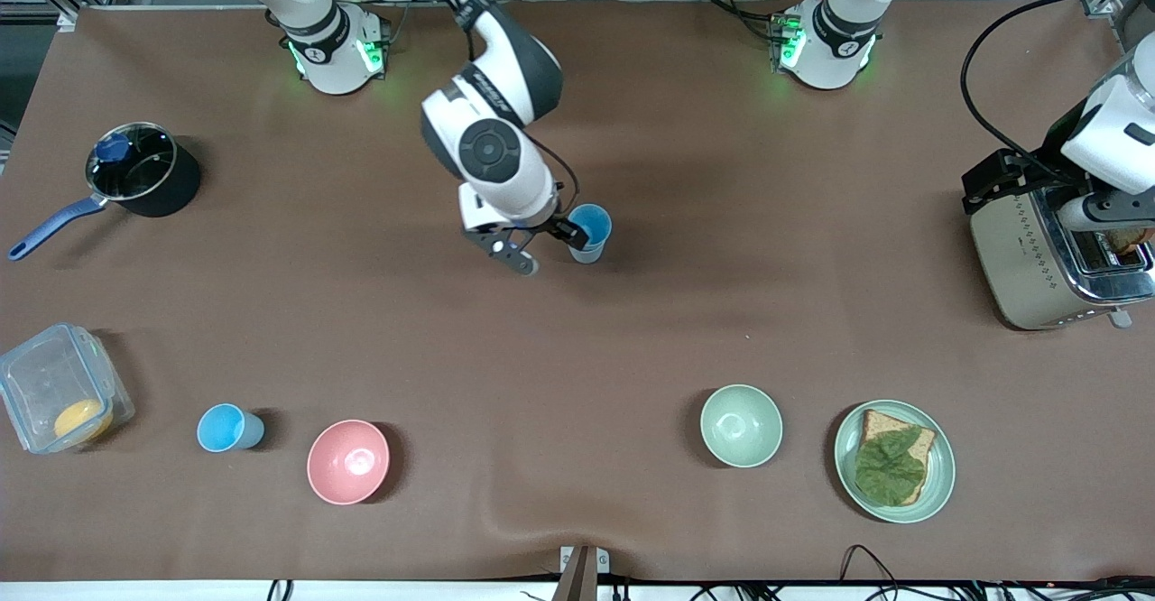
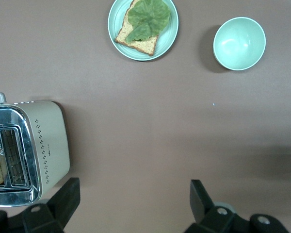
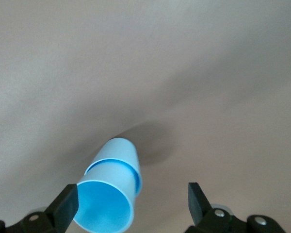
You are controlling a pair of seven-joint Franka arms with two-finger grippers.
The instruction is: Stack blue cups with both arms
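Note:
Two blue cups, one nested in the other (image 3: 111,194), stand as one stack (image 1: 591,233) on the brown table near its middle. My right gripper (image 1: 549,247) is open above and just to the side of the stack (image 3: 131,206). One finger (image 3: 64,208) is right beside the upper cup's rim and the other finger is well apart from it. A third blue cup (image 1: 230,428) stands alone toward the right arm's end of the table, nearer to the front camera, beside the pink bowl (image 1: 348,461). My left gripper (image 2: 134,199) is open and empty, high up beside the toaster (image 2: 26,153).
A pale green bowl (image 1: 741,425) and a plate with bread and a leaf (image 1: 893,461) sit nearer to the front camera. The toaster (image 1: 1051,258) stands at the left arm's end. A black pot (image 1: 144,170) and a clear box (image 1: 59,389) stand at the right arm's end.

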